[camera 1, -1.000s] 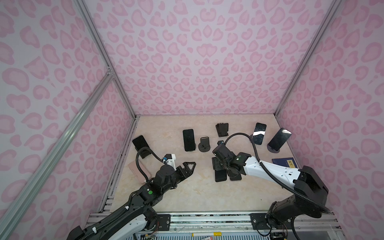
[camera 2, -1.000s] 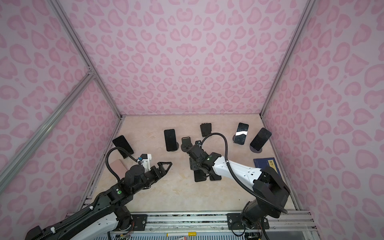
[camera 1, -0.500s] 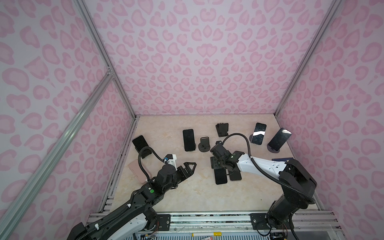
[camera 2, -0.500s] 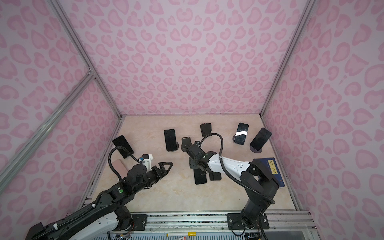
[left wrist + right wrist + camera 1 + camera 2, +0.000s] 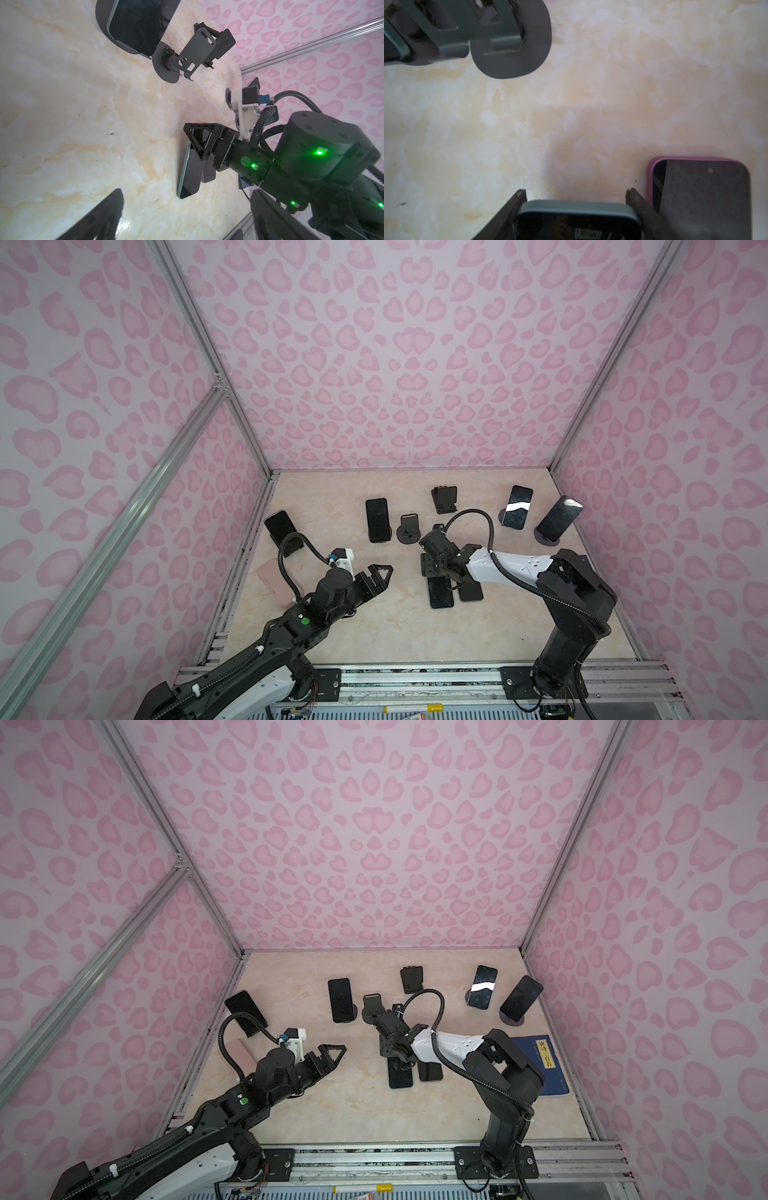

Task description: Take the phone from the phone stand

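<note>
Right wrist view — right end effector (image 5: 576, 193) grips the teal-edged phone (image 5: 577, 218).

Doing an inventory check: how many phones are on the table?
6 phones. Four propped up: left wall, centre back, two back right. Two lie flat mid-table: one in the right gripper, one beside it. The pink slab at left may be a seventh.

A blue book (image 5: 544, 1067) with a yellow label lies flat at three o'clock on the marble table (image 5: 374, 639), near the right wall (image 5: 665, 990). A pink block (image 5: 274, 583) sits at nine o'clock by the left edge, and a yellow-capped marker (image 5: 411, 708) lies at six o'clock on the front rail (image 5: 415, 676).
</note>
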Robot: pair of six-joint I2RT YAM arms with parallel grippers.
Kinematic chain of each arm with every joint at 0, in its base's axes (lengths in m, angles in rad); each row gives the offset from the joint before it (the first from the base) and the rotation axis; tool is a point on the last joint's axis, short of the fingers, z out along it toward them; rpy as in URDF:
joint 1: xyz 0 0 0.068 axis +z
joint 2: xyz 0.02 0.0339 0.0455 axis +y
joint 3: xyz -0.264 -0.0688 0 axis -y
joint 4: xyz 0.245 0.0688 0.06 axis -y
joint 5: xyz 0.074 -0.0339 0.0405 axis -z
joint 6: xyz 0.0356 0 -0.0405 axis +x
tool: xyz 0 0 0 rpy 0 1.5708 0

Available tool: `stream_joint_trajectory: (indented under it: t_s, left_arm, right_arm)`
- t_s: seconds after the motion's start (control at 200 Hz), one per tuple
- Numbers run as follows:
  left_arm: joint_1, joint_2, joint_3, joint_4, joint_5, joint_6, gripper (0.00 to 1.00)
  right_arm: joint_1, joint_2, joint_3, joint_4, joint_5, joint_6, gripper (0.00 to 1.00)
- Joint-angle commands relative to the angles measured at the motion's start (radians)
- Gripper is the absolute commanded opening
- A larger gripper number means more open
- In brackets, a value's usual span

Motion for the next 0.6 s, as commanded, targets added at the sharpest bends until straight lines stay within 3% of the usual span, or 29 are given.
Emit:
stream_joint_trajectory:
  t_s: [0.0, 0.355, 0.595]
  left_arm:
    - [0.000, 0.010, 0.019, 0.003, -0.003, 0.022, 0.99]
    - [-0.001, 0.070, 0.042, 0.003, 0.037, 0.010, 0.99]
    - [-0.001, 0.030, 0.028, -0.016, 0.031, -0.006, 0.99]
  right_arm:
    - [0.009, 0.018, -0.014, 0.025, 0.042, 0.024, 0.67]
    - [0.015, 0.043, -0.046, 0.060, 0.074, 0.024, 0.69]
    - [0.013, 0.088, -0.026, 0.065, 0.088, -0.012, 0.72]
